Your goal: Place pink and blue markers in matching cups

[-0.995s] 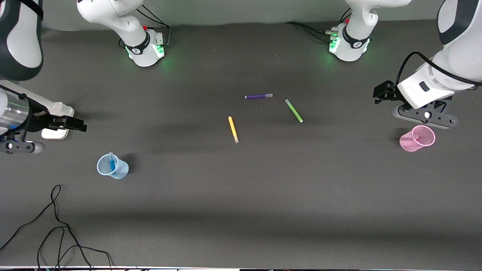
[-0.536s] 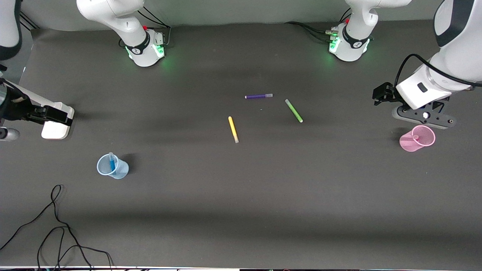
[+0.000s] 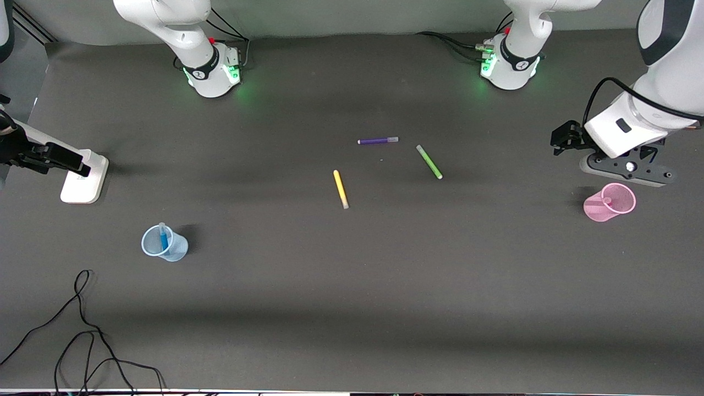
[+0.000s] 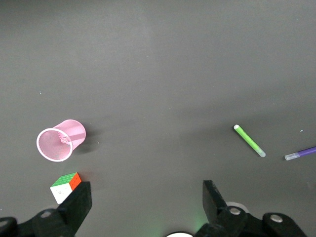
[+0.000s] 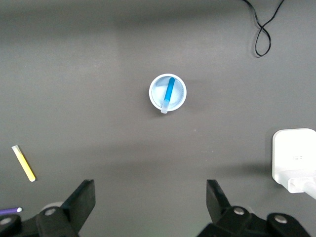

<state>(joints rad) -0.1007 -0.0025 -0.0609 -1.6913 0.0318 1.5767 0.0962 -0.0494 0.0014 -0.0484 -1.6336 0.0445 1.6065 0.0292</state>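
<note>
The pale blue cup [image 3: 175, 250] [image 5: 180, 94] stands upright toward the right arm's end of the table, with the blue marker [image 3: 163, 237] [image 5: 169, 91] leaning inside it. At the left arm's end stands the pink cup [image 3: 597, 209] [image 4: 75, 132], holding the pink marker [image 3: 606, 201] [image 4: 64, 140]. My left gripper [image 3: 627, 169] [image 4: 146, 197] hangs open and empty above the table beside the pink cup. My right gripper [image 5: 150, 197] is open and empty, high over the table's end. In the front view its fingers show at the edge.
A purple marker [image 3: 378, 141], a green marker [image 3: 429, 161] and a yellow marker [image 3: 340, 188] lie mid-table. A small colour cube [image 4: 65, 186] sits beside the pink cup. A white block [image 3: 82, 177] [image 5: 295, 158] lies under the right wrist. Black cables [image 3: 82, 330] loop at the near corner.
The right arm has drawn back toward its end of the table, almost out of the front view. The left gripper has shifted slightly away from the table's middle. Cups and markers are unmoved.
</note>
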